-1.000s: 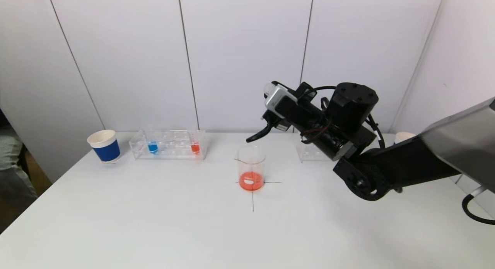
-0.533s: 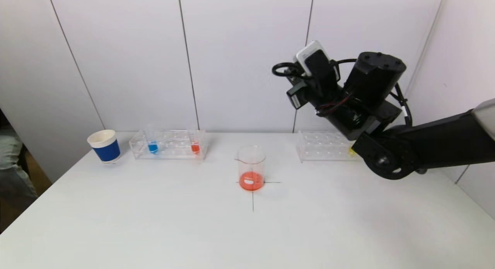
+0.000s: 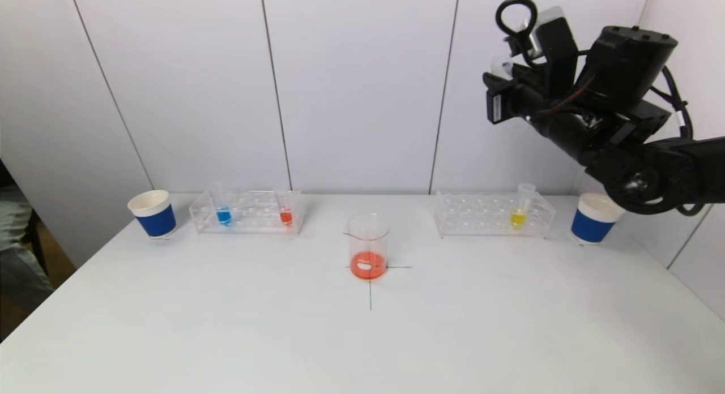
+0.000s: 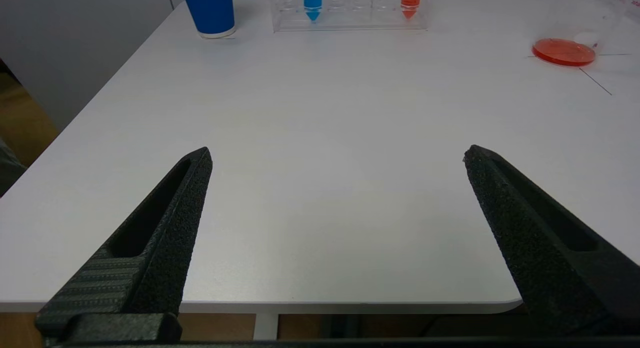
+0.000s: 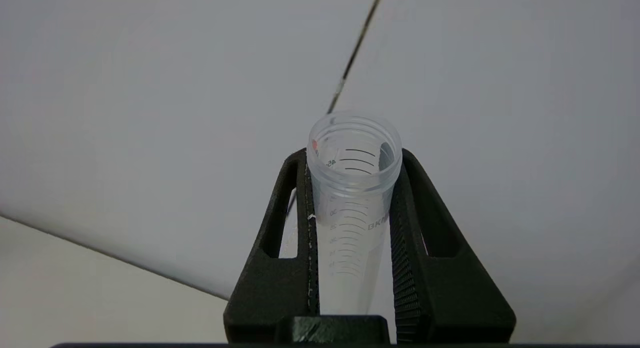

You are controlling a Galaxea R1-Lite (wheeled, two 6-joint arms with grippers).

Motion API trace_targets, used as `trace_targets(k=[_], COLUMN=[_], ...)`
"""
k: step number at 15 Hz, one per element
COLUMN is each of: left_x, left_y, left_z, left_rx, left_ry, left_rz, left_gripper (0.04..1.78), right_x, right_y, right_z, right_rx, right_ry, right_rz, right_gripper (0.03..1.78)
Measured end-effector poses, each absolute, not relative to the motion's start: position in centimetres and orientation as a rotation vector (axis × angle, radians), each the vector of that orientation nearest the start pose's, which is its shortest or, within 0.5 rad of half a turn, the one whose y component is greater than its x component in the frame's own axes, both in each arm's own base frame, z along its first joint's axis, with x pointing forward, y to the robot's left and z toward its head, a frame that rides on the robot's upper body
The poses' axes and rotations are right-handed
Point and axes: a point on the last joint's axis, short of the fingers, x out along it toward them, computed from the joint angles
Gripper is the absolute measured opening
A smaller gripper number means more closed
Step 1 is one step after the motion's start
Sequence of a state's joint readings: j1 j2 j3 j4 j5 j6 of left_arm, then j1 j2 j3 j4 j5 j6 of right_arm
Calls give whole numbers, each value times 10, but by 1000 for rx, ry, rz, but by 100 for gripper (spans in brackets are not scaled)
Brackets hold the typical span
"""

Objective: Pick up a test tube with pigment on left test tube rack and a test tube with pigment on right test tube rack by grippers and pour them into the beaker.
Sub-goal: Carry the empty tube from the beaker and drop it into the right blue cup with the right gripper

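A smooth white tabletop (image 3: 226,337) runs to a wall of pale grey panels (image 3: 351,88) split by dark seams; a thin black cross (image 3: 371,281) is drawn under the clear glass beaker (image 3: 369,244), which holds a shallow pool of orange-red pigment. Two clear plastic test tube racks stand at the back: the left rack (image 3: 249,212) carries two tubes, one blue (image 3: 224,213) and one red (image 3: 286,214); the right rack (image 3: 493,214) carries one yellow tube (image 3: 520,210). Two blue-and-white paper cups flank them, one at far left (image 3: 153,214), one at far right (image 3: 592,218). My right gripper (image 5: 352,188), raised high above the right rack, pinches an emptied clear graduated tube (image 5: 352,198) printed "BKM"; my left gripper (image 4: 337,155) hangs spread wide, low over the near edge.
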State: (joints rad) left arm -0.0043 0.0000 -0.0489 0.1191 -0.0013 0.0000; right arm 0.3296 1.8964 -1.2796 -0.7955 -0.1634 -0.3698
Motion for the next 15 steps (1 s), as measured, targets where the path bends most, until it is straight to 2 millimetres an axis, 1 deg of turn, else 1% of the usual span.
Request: trace_targets(k=[4, 10, 15], left_x=[-27, -27, -27], left_y=[0, 0, 0], left_z=[77, 77, 77], left_rx=[0, 0, 0], left_ry=[70, 70, 70], left_rz=[-6, -6, -6], left_gripper=[176, 176, 176], right_x=[368, 371, 377], right_y=[75, 8, -34], right_z=[278, 290, 282], right_rx=[-249, -127, -72], right_ry=[-129, -40, -20], right_rz=[29, -119, -194], right_gripper=[47, 47, 47])
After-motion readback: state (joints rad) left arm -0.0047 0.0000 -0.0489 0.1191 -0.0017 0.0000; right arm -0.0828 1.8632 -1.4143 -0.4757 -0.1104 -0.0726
